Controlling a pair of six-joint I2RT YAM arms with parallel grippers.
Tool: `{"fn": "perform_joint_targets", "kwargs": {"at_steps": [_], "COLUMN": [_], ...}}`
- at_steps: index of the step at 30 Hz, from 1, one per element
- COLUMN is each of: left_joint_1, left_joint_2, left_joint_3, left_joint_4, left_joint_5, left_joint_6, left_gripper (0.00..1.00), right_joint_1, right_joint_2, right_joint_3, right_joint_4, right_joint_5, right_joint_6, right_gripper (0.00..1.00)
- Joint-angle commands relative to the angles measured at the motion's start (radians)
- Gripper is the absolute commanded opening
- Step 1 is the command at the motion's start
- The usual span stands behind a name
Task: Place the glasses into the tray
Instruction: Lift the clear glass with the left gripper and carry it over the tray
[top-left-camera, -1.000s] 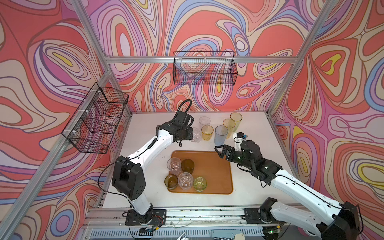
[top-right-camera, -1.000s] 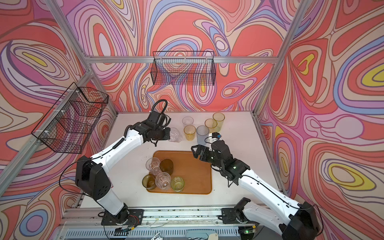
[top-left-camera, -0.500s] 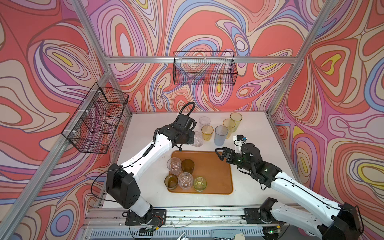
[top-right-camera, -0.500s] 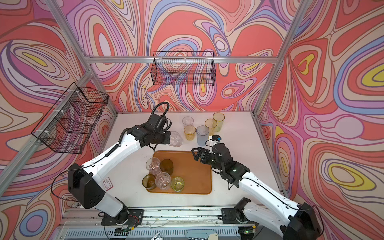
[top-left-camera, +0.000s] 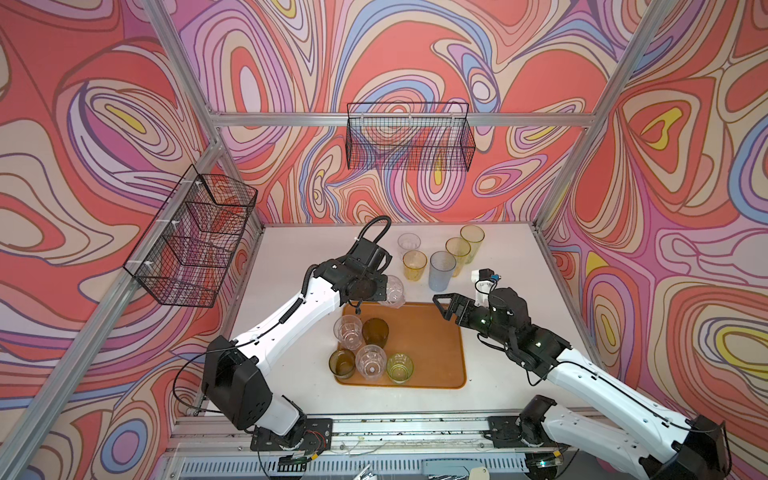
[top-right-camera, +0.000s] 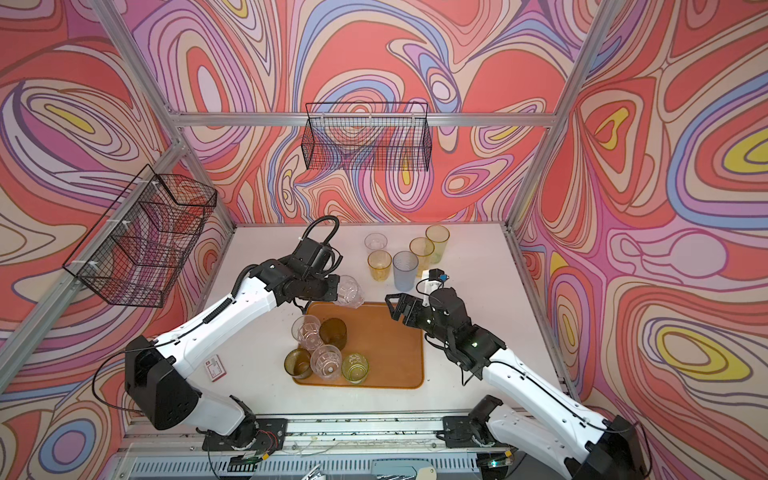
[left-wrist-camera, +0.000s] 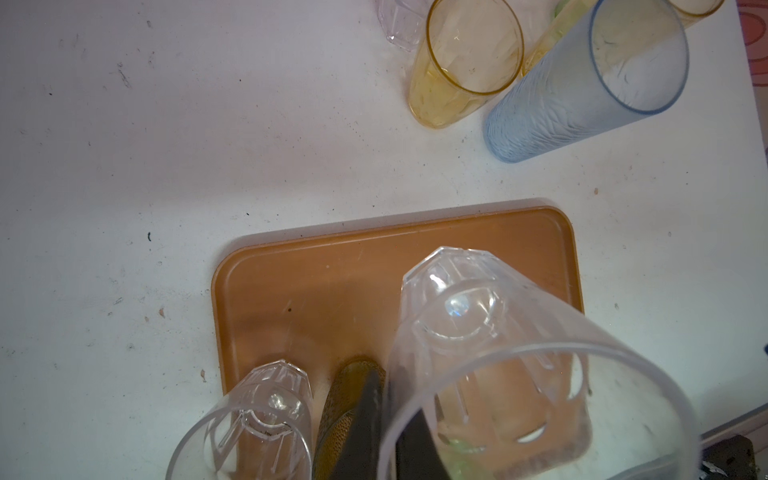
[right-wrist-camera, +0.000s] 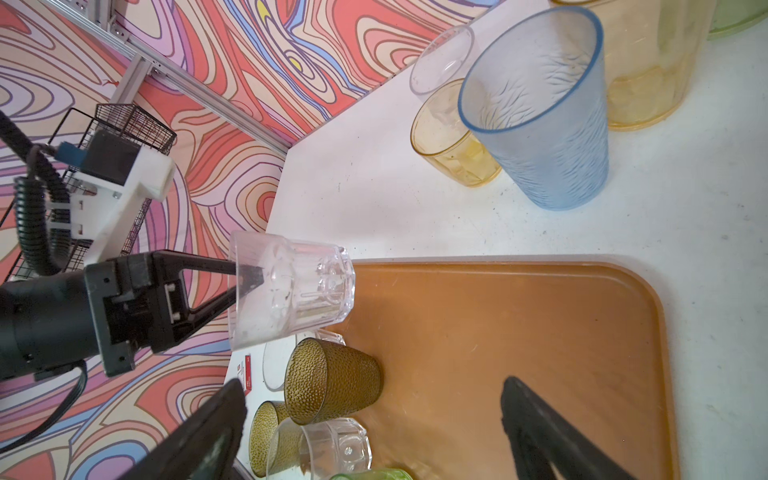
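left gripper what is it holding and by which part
The left gripper holds a clear ribbed glass by its rim, pinching the wall from inside and outside.

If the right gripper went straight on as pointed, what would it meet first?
Probably the clear glass in the left gripper; depth is unclear, so possibly the tray first.

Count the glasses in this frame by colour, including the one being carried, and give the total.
clear glasses: 4
yellow glasses: 2
pale green glasses: 2
dark olive glasses: 2
pale blue glass: 1
Total: 11
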Motion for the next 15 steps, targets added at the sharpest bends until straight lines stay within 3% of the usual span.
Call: {"fn": "perform_joint_targets", "kwargs": {"at_steps": [1, 15], "left_joint_1": [-0.007, -0.097], "left_joint_2": [-0.031, 0.011], "left_joint_3": [-0.003, 0.004], "left_joint_4": [-0.032, -0.054], "left_joint_5": [0.017, -0.005], "left_joint_6": [-0.022, -0.022], "left_gripper": [0.0, 0.0], "right_joint_1": [-0.004, -0.005], "right_joint_2": [-0.017, -0.063], "right_joint_3": [-0.01, -0.057], "right_joint_4": [-0.021, -0.029], "right_joint_5": [0.029, 0.029], "right_joint_6": [0.003, 0.001], "right_gripper": [0.98, 0.99]}}
